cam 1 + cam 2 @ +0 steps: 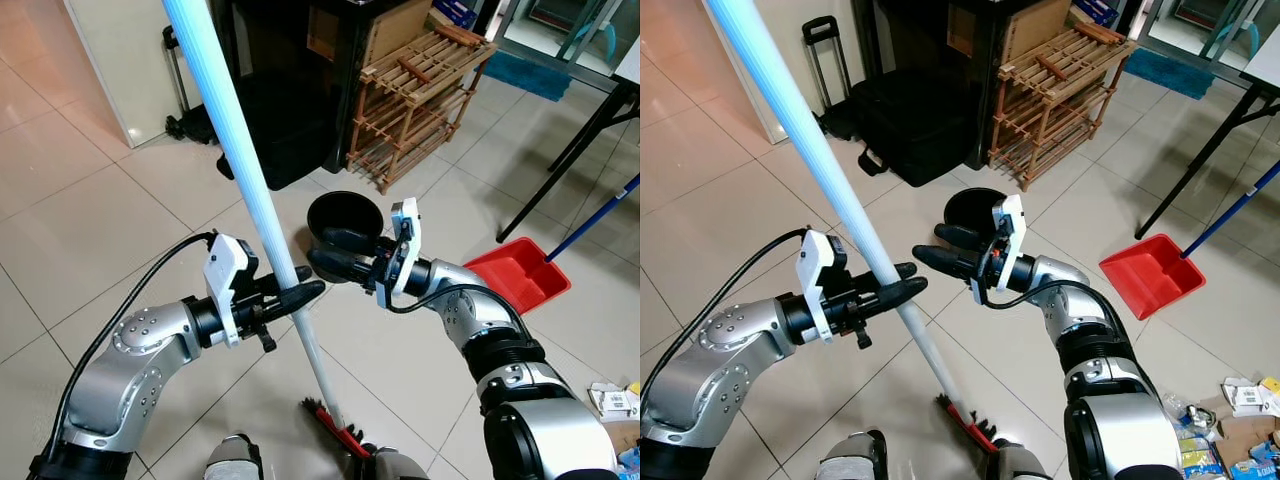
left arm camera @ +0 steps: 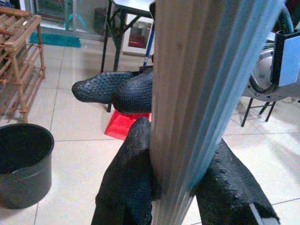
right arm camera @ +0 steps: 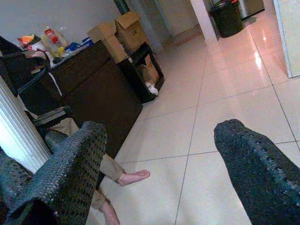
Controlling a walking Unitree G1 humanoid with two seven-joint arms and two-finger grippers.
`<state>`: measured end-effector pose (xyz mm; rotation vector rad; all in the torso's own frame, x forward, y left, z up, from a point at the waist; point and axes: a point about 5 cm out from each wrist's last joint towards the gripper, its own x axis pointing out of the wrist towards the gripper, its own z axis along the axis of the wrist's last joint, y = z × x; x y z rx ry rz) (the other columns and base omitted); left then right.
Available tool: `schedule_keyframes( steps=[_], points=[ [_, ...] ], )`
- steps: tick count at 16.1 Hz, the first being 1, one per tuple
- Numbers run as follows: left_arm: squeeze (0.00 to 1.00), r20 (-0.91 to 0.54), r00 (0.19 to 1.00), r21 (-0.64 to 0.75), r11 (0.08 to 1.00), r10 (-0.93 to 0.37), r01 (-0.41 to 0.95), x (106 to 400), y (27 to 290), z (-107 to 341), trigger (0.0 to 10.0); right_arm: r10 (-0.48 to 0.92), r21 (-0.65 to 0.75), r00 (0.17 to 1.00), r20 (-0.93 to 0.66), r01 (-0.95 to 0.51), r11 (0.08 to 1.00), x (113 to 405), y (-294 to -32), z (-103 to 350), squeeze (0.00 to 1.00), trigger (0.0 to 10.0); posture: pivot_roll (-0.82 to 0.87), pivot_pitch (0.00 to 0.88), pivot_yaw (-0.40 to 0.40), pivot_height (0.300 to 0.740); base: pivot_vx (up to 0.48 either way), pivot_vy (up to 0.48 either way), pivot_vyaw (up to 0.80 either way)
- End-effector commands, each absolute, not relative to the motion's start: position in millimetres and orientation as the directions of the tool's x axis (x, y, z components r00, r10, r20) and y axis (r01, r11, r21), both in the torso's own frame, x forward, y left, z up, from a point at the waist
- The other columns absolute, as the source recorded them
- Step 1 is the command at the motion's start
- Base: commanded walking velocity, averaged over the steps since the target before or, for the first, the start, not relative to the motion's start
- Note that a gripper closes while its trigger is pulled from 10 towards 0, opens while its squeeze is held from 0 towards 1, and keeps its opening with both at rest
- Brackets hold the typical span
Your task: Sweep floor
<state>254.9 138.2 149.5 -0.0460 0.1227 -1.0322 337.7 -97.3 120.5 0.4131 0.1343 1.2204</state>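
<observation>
**Left gripper holds the broom, right gripper waits beside it**

The left gripper (image 1: pixel 300 296) is squeezed tight around the broom handle (image 1: pixel 238 150). In the left wrist view you can see its black fingers (image 2: pixel 129 178) pressing on both sides of the ridged pole. The handle is long, pale blue and white, and it leans. Its top goes up toward the robot's left, and its bottom goes down to the floor between the robot's feet. There the red and black broom head (image 1: pixel 335 425) sits on the tiles.

The right gripper (image 1: pixel 930 246) is just beside the handle, on the robot's right side of it. Its two fingers are spread apart and hold nothing. In the right wrist view there is a wide gap between the fingers (image 3: pixel 258 173), with bare tile floor showing through. A person's bare foot (image 3: pixel 133 177) rests on the floor there too.

A black bucket (image 1: pixel 345 215) stands on the floor behind the right gripper. A red dustpan (image 1: pixel 520 275) with a blue stick lies on the tiles to the robot's right. A wooden rack (image 1: pixel 415 95) and a black suitcase (image 1: pixel 910 120) stand farther back.
</observation>
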Motion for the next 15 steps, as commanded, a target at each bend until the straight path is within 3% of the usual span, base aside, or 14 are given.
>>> schedule_keyframes(
  steps=[1, 4, 6, 7, 9, 10, 13, 15],
  points=[
    [0.00, -0.050, 0.445, -0.152, 0.448, -0.894, 0.881, 247.9, 130.6, 149.8, 10.0, 0.929, 0.382, 0.349, 0.124, -0.881, 0.280, 337.9, -101.9, 120.4, 0.00, 10.0, 0.07, 0.152, -0.033, 0.740, 0.000, 0.000, 0.00],
    [0.00, -0.048, 0.427, -0.161, 0.428, -0.903, 0.889, 246.4, 128.5, 150.6, 10.0, 0.933, 0.392, 0.338, 0.125, -0.881, 0.267, 335.7, -99.4, 118.0, 0.00, 10.0, 0.07, 0.152, -0.033, 0.740, 0.000, 0.000, 0.00],
    [0.00, -0.054, 0.465, -0.137, 0.468, -0.884, 0.873, 250.0, 130.3, 150.9, 10.0, 0.922, 0.383, 0.370, 0.113, -0.873, 0.304, 337.1, -99.4, 116.7, 0.00, 10.0, 0.07, 0.152, -0.030, 0.740, 0.000, 0.000, 0.00],
    [0.00, -0.040, 0.562, -0.089, 0.563, -0.826, 0.822, 260.2, 133.3, 154.2, 10.0, 0.881, 0.322, 0.470, 0.048, -0.843, 0.432, 343.3, -102.1, 113.9, 0.00, 10.0, 0.07, 0.152, -0.030, 0.740, 0.000, 0.000, 0.00],
    [0.00, -0.035, 0.652, -0.057, 0.653, -0.758, 0.756, 269.4, 137.0, 153.8, 10.0, 0.842, 0.309, 0.539, 0.025, -0.805, 0.506, 348.0, -104.6, 113.7, 0.00, 10.0, 0.07, 0.153, -0.030, 0.740, 0.000, 0.000, 0.00],
    [0.00, -0.030, 0.746, -0.037, 0.747, -0.665, 0.664, 278.8, 140.1, 151.1, 10.0, 0.788, 0.305, 0.616, 0.015, -0.753, 0.583, 353.2, -108.0, 114.2, 0.00, 10.0, 0.07, 0.155, -0.030, 0.740, 0.000, 0.000, 0.00],
    [0.00, -0.026, 0.882, 0.010, 0.882, -0.470, 0.470, 292.4, 140.9, 146.7, 10.0, 0.733, 0.277, 0.680, -0.002, -0.704, 0.654, 354.9, -107.9, 111.1, 0.00, 10.0, 0.07, 0.155, -0.030, 0.740, 0.000, 0.000, 0.00],
    [0.00, 0.009, 0.923, 0.017, 0.923, -0.386, 0.385, 299.1, 142.4, 150.0, 10.0, 0.698, 0.288, 0.716, -0.001, -0.669, 0.685, 356.0, -108.1, 109.4, 0.00, 10.0, 0.07, 0.153, -0.028, 0.740, 0.000, 0.000, 0.00]
  ],
)
